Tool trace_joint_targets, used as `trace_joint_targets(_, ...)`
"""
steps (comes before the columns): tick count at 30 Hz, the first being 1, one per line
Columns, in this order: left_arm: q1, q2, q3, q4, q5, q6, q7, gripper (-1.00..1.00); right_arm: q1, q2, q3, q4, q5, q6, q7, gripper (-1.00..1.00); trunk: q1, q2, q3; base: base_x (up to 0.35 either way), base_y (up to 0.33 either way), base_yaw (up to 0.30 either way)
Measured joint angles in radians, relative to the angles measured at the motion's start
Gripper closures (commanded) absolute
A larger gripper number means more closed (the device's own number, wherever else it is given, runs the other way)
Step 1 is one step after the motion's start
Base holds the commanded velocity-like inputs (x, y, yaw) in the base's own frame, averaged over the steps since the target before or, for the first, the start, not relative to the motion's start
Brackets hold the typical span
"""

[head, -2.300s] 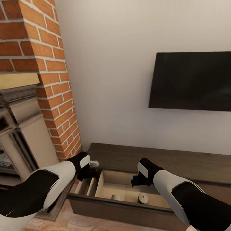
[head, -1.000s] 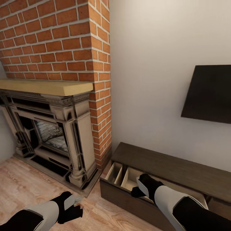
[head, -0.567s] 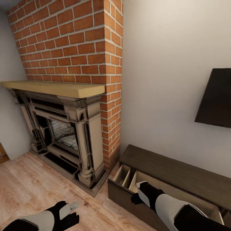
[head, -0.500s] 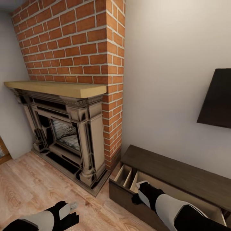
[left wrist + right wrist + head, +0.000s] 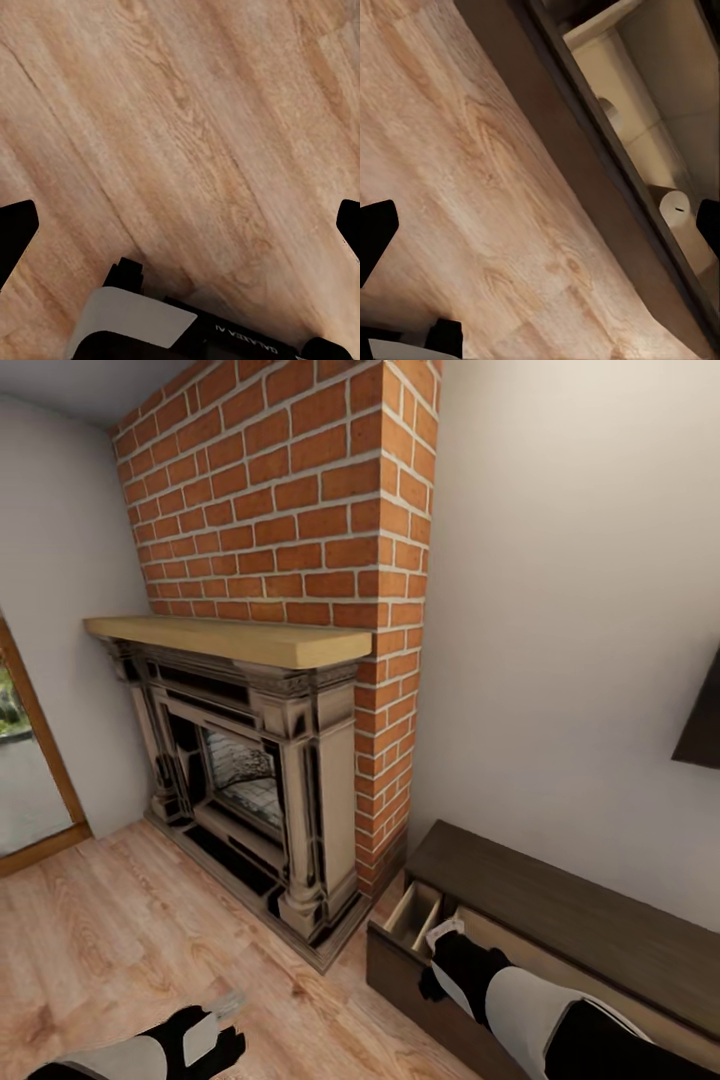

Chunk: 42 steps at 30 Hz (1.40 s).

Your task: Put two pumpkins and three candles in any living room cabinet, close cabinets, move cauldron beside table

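Note:
The long dark-brown cabinet (image 5: 570, 905) stands against the wall at lower right, its left drawer (image 5: 420, 918) pulled out and showing pale wood dividers. My right gripper (image 5: 436, 978) hangs over the drawer's front edge; in the right wrist view the right gripper (image 5: 540, 232) is open, with wooden floor and the dark drawer front (image 5: 585, 172) below it. Inside the drawer stand two candles, one (image 5: 676, 207) nearer the front and another (image 5: 612, 112) further along. My left gripper (image 5: 212, 1042) is low over the floor, and the left gripper (image 5: 180, 232) is open and empty.
A brick chimney (image 5: 300, 510) with an ornate fireplace (image 5: 250, 780) and a pale wood mantel (image 5: 230, 640) stands left of the cabinet. A glass door (image 5: 25, 760) is at far left. A wall-mounted TV corner (image 5: 705, 725) shows at right. Wooden floor (image 5: 110, 930) spreads in front.
The whole view has swung left, so the fireplace sits more central and the cabinet and TV slide right. My left arm has left the drawer and dropped low over the floor.

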Motion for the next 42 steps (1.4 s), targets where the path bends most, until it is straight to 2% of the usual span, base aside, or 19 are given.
trace_joint_targets(2,0.005,0.0,0.0,0.0,0.001,-0.031,-0.001,-1.0,0.001,0.0,0.0,0.0,0.015,0.001,0.0,-1.0,0.0,0.0,0.002,0.0,0.0,0.262)
trace_joint_targets(6,0.009,0.0,0.0,0.0,0.001,-0.043,-0.001,-1.0,0.001,0.0,-0.001,-0.001,0.02,0.001,0.0,-1.0,0.0,0.0,0.004,0.0,0.0,0.272)
trace_joint_targets(25,0.011,0.0,0.0,-0.001,0.005,-0.051,-0.001,-1.0,0.002,0.0,-0.003,-0.001,0.021,0.002,0.0,-1.0,0.0,0.0,0.004,0.0,0.0,0.282)
trace_joint_targets(28,0.011,0.0,0.002,-0.002,0.045,-0.051,-0.002,-1.0,0.002,0.0,-0.001,0.0,0.022,0.002,0.0,-1.0,0.0,0.0,0.005,0.0,0.0,0.257)
trace_joint_targets(29,0.011,0.001,0.002,-0.002,0.067,-0.051,-0.002,-1.0,0.002,0.0,-0.001,0.0,0.022,0.002,0.0,-1.0,0.0,0.0,0.006,0.0,0.0,0.184)
trace_joint_targets(30,0.011,0.001,0.001,-0.002,0.107,-0.051,-0.002,-1.0,0.002,0.0,-0.001,0.0,0.022,0.002,0.0,-1.0,0.0,0.0,0.007,0.0,0.0,0.176)
trace_joint_targets(32,0.011,0.002,0.001,-0.002,0.125,-0.051,-0.001,-1.0,0.002,0.0,-0.001,0.0,0.022,0.002,0.0,-1.0,0.0,0.0,0.01,0.0,0.0,0.163)
trace_joint_targets(36,0.011,0.002,0.0,-0.001,0.137,-0.053,0.0,-1.0,0.002,0.0,0.0,0.0,0.022,0.002,0.0,-1.0,0.0,0.0,0.015,0.0,0.0,0.159)
trace_joint_targets(39,0.011,0.001,0.0,0.001,0.143,-0.109,0.0,-1.0,0.002,0.0,0.0,0.0,0.022,0.002,0.0,-1.0,0.0,0.0,0.019,0.0,0.0,0.163)
trace_joint_targets(42,0.012,0.001,0.0,0.001,0.144,-0.127,0.0,-1.0,0.002,0.0,0.0,0.0,0.022,0.002,0.0,-1.0,0.0,0.0,0.024,0.0,0.0,0.167)
